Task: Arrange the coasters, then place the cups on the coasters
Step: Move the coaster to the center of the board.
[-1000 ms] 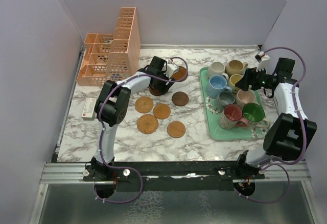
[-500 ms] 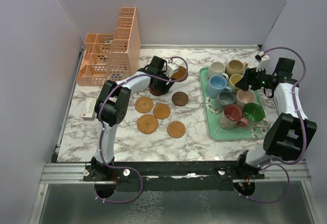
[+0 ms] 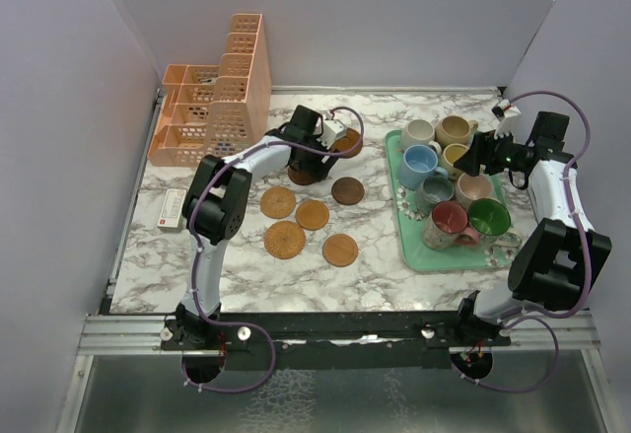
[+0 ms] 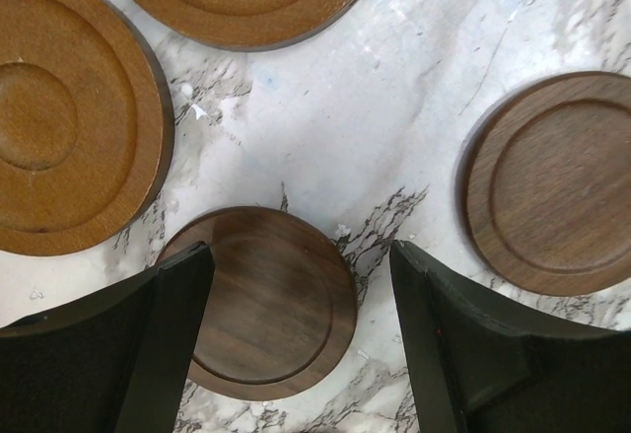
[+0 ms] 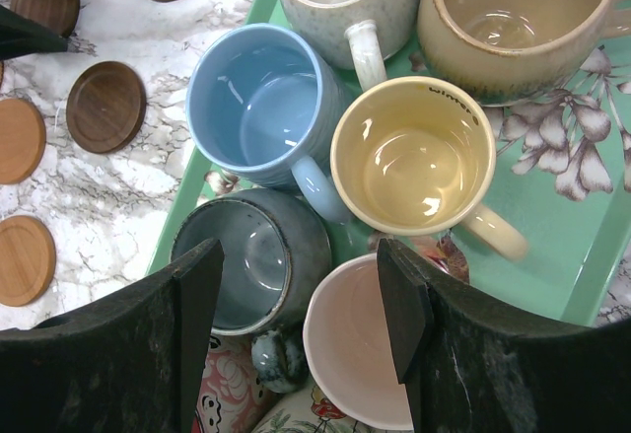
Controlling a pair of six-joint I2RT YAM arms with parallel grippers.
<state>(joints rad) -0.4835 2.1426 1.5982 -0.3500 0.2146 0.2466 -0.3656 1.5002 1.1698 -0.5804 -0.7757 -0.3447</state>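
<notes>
Our left end effector (image 4: 298, 251) stands wide open astride a dark coaster (image 4: 271, 305) on the table (image 4: 394, 108), with more coasters (image 4: 59, 127) lying around it. Our right end effector (image 5: 299, 246), partly open, hovers over the cups (image 5: 409, 157) crowded on the tray (image 5: 582, 246).

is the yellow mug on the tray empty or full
Empty: the yellow mug stands upright on the green tray, its bare glazed bottom showing.

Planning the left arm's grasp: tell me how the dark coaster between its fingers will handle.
The dark coaster looks like rigid wood: probably stiff and light. Lying flat and thin on the marble table, it may slide.
</notes>
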